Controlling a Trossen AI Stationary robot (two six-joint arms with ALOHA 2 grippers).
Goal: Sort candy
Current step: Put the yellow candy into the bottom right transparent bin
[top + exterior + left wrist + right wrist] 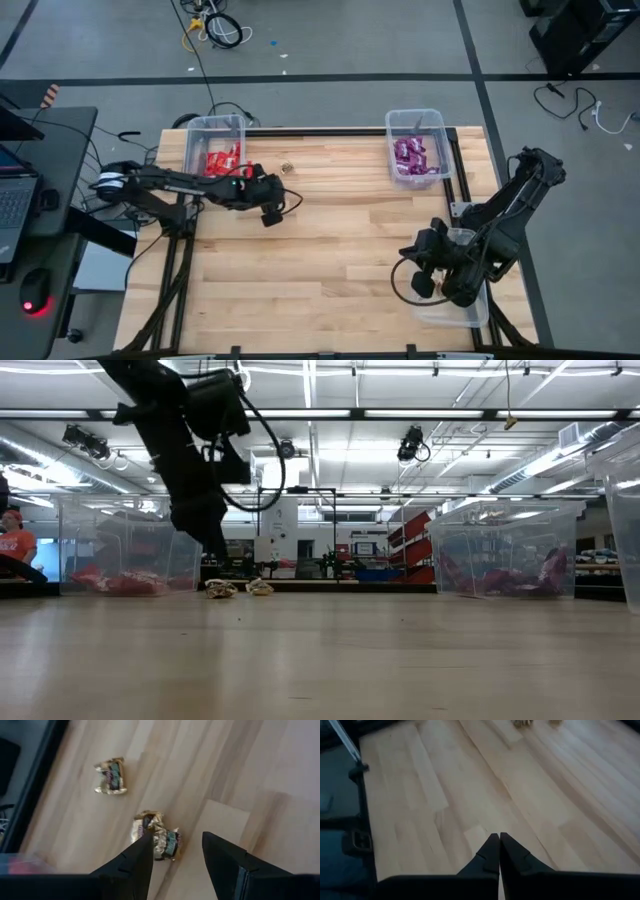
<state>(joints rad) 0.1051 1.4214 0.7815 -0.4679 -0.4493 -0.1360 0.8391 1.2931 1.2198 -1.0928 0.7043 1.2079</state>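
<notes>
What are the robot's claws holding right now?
Nothing. The left gripper hangs open above a gold candy on the table. The right gripper is shut on nothing.

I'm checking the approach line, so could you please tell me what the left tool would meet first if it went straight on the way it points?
Probably the nearer crumpled gold foil-wrapped candy, just ahead of the open left tool.
</notes>
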